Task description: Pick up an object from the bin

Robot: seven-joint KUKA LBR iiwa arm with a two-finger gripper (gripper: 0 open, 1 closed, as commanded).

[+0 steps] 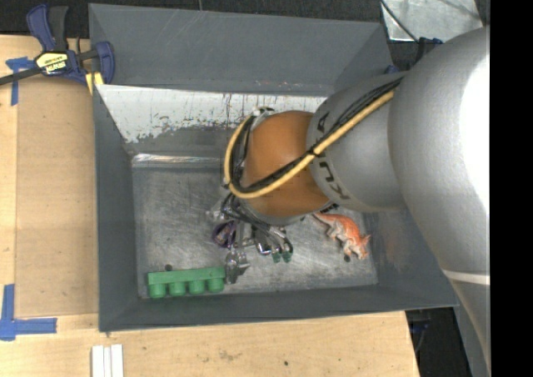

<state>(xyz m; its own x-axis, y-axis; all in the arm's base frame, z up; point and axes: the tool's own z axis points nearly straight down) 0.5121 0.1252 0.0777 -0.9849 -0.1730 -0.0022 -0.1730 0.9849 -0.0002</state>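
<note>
Green studded block (186,282) lies on the scuffed bin floor (166,209) by the front wall. Gripper (241,252) sits low beside its right end, possibly touching; its grip state can't be told. Orange toy animal (351,235) lies to the right.

My arm (433,142) comes in from the right of the frame. Its thick silver-grey link runs from the upper right corner down the right side, and a narrower grey wrist (354,163) reaches leftward toward the centre. At the wrist's end sits my rounded orange cover (279,163), at mid-frame. A yellow cable (358,121) crosses the wrist from the upper right and loops round the cover's lower left edge, with black cables (237,146) curving beside it on the cover's left. My gripper (254,244) hangs just below the cover, a cluster of dark and metal parts pointing toward the lower centre of the frame.
</note>
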